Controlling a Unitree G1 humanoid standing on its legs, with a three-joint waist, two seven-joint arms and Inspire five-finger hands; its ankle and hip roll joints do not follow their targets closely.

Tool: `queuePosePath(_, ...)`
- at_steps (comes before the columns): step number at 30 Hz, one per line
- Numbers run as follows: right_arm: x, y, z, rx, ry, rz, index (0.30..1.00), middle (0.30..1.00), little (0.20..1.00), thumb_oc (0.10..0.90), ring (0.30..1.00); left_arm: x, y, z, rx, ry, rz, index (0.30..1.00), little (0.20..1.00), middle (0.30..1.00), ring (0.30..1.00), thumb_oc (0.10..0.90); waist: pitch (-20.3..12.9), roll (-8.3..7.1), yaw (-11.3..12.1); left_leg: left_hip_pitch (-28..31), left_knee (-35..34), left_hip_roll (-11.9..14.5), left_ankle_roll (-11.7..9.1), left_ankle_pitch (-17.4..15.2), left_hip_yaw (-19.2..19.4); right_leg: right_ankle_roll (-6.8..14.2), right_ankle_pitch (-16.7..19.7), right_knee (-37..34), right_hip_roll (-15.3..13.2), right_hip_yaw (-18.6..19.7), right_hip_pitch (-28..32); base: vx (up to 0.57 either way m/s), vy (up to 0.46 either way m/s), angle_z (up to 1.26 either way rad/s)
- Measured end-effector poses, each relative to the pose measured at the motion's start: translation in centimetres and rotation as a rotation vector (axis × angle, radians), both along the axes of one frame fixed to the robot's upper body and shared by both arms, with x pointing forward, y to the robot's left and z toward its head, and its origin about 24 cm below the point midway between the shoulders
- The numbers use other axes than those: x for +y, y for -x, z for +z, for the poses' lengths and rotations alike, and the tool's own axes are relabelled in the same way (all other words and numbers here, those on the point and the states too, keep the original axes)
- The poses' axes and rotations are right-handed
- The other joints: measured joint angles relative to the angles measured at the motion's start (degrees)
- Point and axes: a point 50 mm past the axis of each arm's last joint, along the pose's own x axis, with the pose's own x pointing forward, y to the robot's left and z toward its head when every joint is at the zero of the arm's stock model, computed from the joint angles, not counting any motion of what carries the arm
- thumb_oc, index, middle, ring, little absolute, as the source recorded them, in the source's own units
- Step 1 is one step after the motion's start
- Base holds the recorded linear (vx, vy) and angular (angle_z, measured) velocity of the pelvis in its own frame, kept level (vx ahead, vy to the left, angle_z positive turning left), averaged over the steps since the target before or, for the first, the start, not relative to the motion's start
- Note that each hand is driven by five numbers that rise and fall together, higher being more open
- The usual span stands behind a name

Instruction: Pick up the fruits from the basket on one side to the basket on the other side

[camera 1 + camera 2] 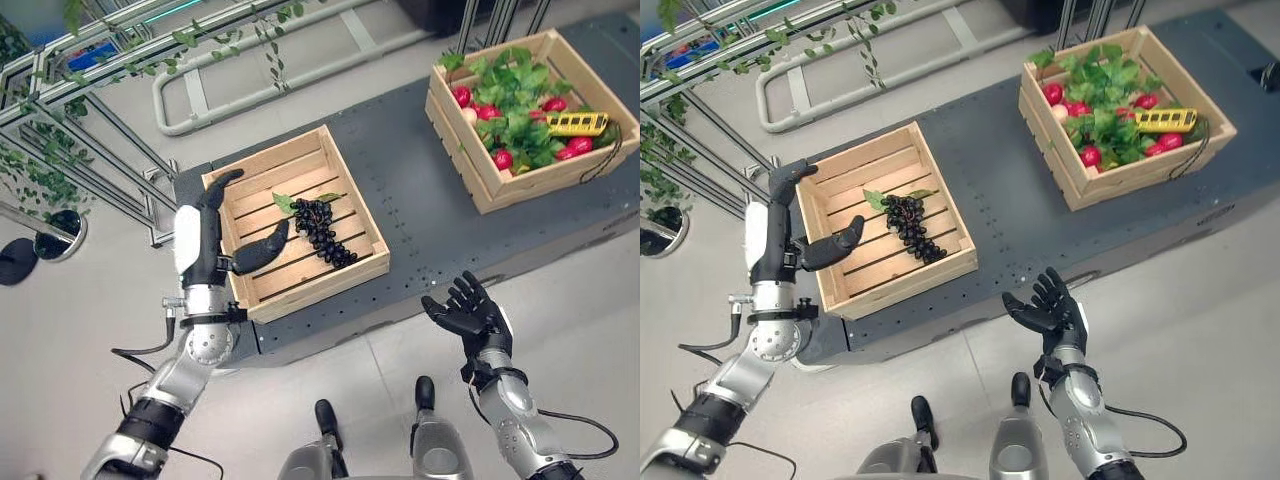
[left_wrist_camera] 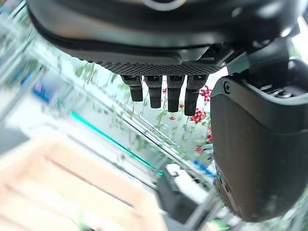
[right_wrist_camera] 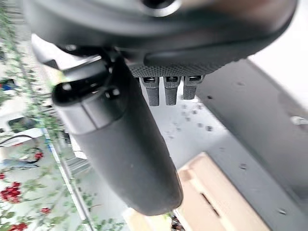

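Right hand [image 1: 468, 312]: hovering open, palm facing left, nearest, off the table's [image 1: 420, 190] near edge, holding nothing.
Left hand [image 1: 205, 240]: fingers spread, over the left crate's [image 1: 362, 268] left rim, thumb pointing right.
Grape bunch [image 1: 322, 230]: lying just right of that thumb, long axis running far-left to near-right.
Far right crate [image 1: 470, 160]: holding red fruits [image 1: 502, 158] among leaves.

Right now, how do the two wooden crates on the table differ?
The near crate holds just one bunch of dark grapes; the far crate is packed with red fruit, green leaves and a yellow toy bus. The near crate looks shallower. Both are slatted light wood.
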Motion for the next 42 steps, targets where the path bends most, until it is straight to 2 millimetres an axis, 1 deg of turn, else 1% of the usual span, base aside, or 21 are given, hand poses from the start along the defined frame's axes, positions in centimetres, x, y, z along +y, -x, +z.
queuePosePath(2,-0.3,-0.4,0.2,0.000,0.022,0.028,0.900,0.900,0.900,0.800,0.900,0.7,-1.4,0.8,0.032,-0.123,0.052,0.900,0.900,0.900,0.900,0.800,0.6,0.81,0.0,-1.4,0.0,-0.3,0.0,0.0,0.6,0.2,0.1,0.5,-0.2,0.6,-2.0,-0.08,0.079,-0.09)
queuePosePath(4,-0.4,-0.9,0.3,-0.004,0.028,0.032,0.900,0.900,0.900,0.800,0.900,0.9,-1.9,1.2,0.038,-0.171,0.069,0.900,0.900,0.900,0.900,0.800,1.8,0.90,-0.2,-1.8,0.1,-0.4,0.0,0.1,0.8,0.3,0.2,0.9,-0.4,0.9,-2.7,-0.05,0.092,-0.07)
queuePosePath(7,-0.5,-1.4,0.7,-0.017,0.041,0.044,0.900,0.900,0.900,0.800,0.900,0.9,-2.5,0.3,0.100,-0.275,0.084,0.900,0.900,0.900,0.900,0.800,3.3,1.27,-1.2,-2.2,0.2,-0.5,0.0,0.0,0.9,0.3,0.1,1.0,-0.4,1.1,-3.3,-0.05,0.089,-0.04)
queuePosePath(9,-0.7,-2.2,1.6,-0.047,0.061,0.059,0.900,0.900,0.900,0.800,0.900,0.8,-3.2,0.2,0.145,-0.355,0.090,0.900,0.900,0.900,0.900,0.800,4.2,1.36,-1.4,-4.0,0.7,-0.8,0.0,0.1,1.0,0.3,-0.1,2.8,-0.7,1.8,-6.0,-0.07,0.064,-0.09)
queuePosePath(12,-0.6,-3.9,3.1,-0.103,0.076,0.069,0.900,0.900,0.900,0.800,0.900,0.7,-4.7,1.6,0.159,-0.481,0.105,0.900,0.900,0.900,0.900,0.800,7.4,0.26,-1.7,-6.4,2.3,-1.1,0.0,0.1,1.3,0.1,-1.5,7.4,-1.3,2.9,-10.0,-0.06,0.036,-0.07)
queuePosePath(15,-0.4,-4.6,3.8,-0.128,0.077,0.075,0.900,0.900,0.900,0.800,0.900,0.0,-5.8,3.4,0.121,-0.589,0.113,0.900,0.900,0.900,0.900,0.800,10.0,-1.34,-1.7,-8.2,4.6,-1.2,0.0,0.0,1.6,-0.3,-3.7,12.9,-2.1,3.6,-13.3,-0.07,-0.007,0.07)
queuePosePath(16,-0.3,-4.7,4.0,-0.133,0.077,0.077,0.900,0.900,0.900,0.800,0.900,-0.2,-6.1,3.9,0.105,-0.619,0.113,0.900,0.900,0.900,0.900,0.800,10.1,-1.69,-1.9,-9.2,5.7,-1.4,0.0,0.0,1.6,-0.5,-4.7,14.8,-2.5,3.6,-14.5,-0.08,-0.044,0.28)
queuePosePath(17,-0.2,-5.0,4.3,-0.144,0.076,0.081,0.900,0.900,0.900,0.800,0.900,-0.6,-6.6,5.0,0.070,-0.691,0.115,0.900,0.900,0.900,0.900,0.800,10.7,-2.60,-2.1,-11.1,7.9,-1.4,0.2,-0.1,2.2,-0.9,-6.0,18.4,-3.2,3.5,-16.6,-0.09,-0.047,0.34)
queuePosePath(18,0.0,-5.2,4.4,-0.150,0.077,0.087,0.900,0.900,0.900,0.800,0.900,-0.8,-6.9,5.8,0.048,-0.744,0.117,0.900,0.900,0.900,0.900,0.800,11.1,-3.27,-2.2,-12.2,9.4,-1.5,0.3,-0.3,2.4,-1.2,-7.0,20.1,-3.6,3.6,-17.6,-0.06,-0.034,0.41)
queuePosePath(19,0.2,-5.5,4.7,-0.158,0.080,0.096,0.900,0.900,0.900,0.800,0.900,-1.0,-7.4,7.2,0.011,-0.851,0.123,0.900,0.900,0.900,0.900,0.800,11.5,-3.86,-2.3,-14.4,12.2,-0.9,0.2,-1.2,2.5,-1.7,-8.3,22.9,-3.6,3.7,-19.4,-0.03,-0.014,0.40)
queuePosePath(20,0.4,-5.8,5.0,-0.168,0.082,0.103,0.900,0.900,0.900,0.800,0.900,-1.2,-7.6,8.1,-0.016,-0.923,0.127,0.900,0.900,0.900,0.900,0.800,11.6,-4.12,-2.6,-16.1,14.5,-0.4,-0.2,-2.0,2.4,-2.2,-9.5,25.8,-3.5,4.1,-21.0,-0.02,-0.006,0.31)
queuePosePath(21,0.4,-5.9,5.1,-0.173,0.083,0.106,0.900,0.900,0.900,0.800,0.900,-1.3,-7.6,8.3,-0.025,-0.947,0.126,0.900,0.900,0.900,0.900,0.800,11.6,-4.22,-2.6,-16.7,15.8,-0.1,-0.2,-2.6,2.4,-2.4,-10.0,27.0,-3.5,4.3,-21.7,0.01,0.004,0.11)
queuePosePath(23,0.6,-6.1,5.4,-0.184,0.083,0.113,0.900,0.900,0.900,0.800,0.900,-1.1,-7.5,8.4,-0.039,-1.018,0.129,0.900,0.900,0.900,0.900,0.800,11.6,-4.47,-2.7,-19.1,21.4,1.1,-0.6,-5.0,2.3,-3.1,-11.8,30.8,-3.1,5.3,-23.8,0.02,0.010,-0.06)
queuePosePath(25,0.5,-6.1,5.4,-0.187,0.086,0.111,0.900,0.900,0.900,0.800,0.900,-1.3,-7.6,9.0,-0.071,-1.057,0.134,0.900,0.900,0.900,0.900,0.800,11.6,-4.57,-2.9,-22.1,25.5,2.1,-0.8,-6.6,2.1,-3.8,-13.2,33.6,-2.9,5.7,-26.3,0.03,0.006,-0.05)
queuePosePath(27,0.4,-5.8,5.1,-0.178,0.087,0.107,0.900,0.900,0.900,0.800,0.900,-1.6,-7.6,9.8,-0.142,-1.086,0.147,0.900,0.900,0.900,0.900,0.800,11.6,-4.68,-3.2,-25.7,28.8,3.1,-0.8,-7.4,1.4,-4.2,-13.5,35.6,-2.4,5.8,-29.2,0.01,-0.004,-0.02)
queuePosePath(28,0.4,-5.8,5.1,-0.178,0.087,0.107,0.900,0.900,0.900,0.800,0.900,-1.6,-7.6,9.8,-0.142,-1.086,0.147,0.900,0.900,0.900,0.900,0.800,11.6,-4.68,-3.2,-25.7,28.8,3.1,-0.8,-7.4,1.4,-4.2,-13.5,35.6,-2.4,5.8,-29.2,0.01,-0.007,0.04)
queuePosePath(29,0.4,-5.5,4.7,-0.163,0.083,0.104,0.900,0.900,0.900,0.800,0.900,-2.0,-7.4,10.3,-0.203,-1.104,0.150,0.900,0.900,0.900,0.900,0.800,11.7,-4.87,-3.3,-28.5,30.8,3.9,-1.2,-7.8,0.6,-4.6,-13.7,36.8,-1.7,5.9,-31.3,0.01,-0.004,0.03)
queuePosePath(32,0.3,-4.6,3.5,-0.120,0.076,0.100,0.900,0.900,0.900,0.800,0.900,-2.1,-7.4,11.1,-0.262,-1.145,0.186,0.900,0.900,0.900,0.900,0.800,11.7,-5.83,-3.1,-30.7,32.8,4.9,-1.6,-8.2,-0.4,-5.0,-13.8,37.9,-0.7,5.8,-33.0,0.00,0.000,0.00)
queuePosePath(34,0.3,-4.3,3.1,-0.109,0.074,0.098,0.900,0.900,0.900,0.800,0.900,-1.6,-7.3,11.4,-0.266,-1.190,0.198,0.900,0.900,0.900,0.900,0.800,11.7,-6.66,-3.2,-30.8,33.0,5.0,-1.7,-8.5,-0.9,-5.1,-13.7,37.9,-0.5,5.8,-33.0,0.03,-0.019,-0.05)
queuePosePath(37,0.2,-4.4,3.4,-0.120,0.073,0.095,0.900,0.900,0.900,0.800,0.900,-1.4,-7.2,11.5,-0.263,-1.228,0.204,0.900,0.900,0.900,0.900,0.800,11.7,-7.40,-3.3,-31.1,33.5,5.1,-2.0,-9.0,-1.2,-5.3,-13.6,37.8,-0.3,5.7,-33.0,0.01,-0.008,-0.02)
queuePosePath(42,0.6,-4.8,4.2,-0.164,0.058,0.099,0.900,0.900,0.900,0.800,0.900,-0.9,-7.0,11.7,-0.263,-1.263,0.208,0.900,0.900,0.900,0.900,0.800,11.7,-7.62,-3.0,-32.0,34.7,5.1,-2.0,-10.0,-1.3,-5.1,-13.6,37.7,-0.3,5.7,-33.4,0.03,0.014,-0.02)
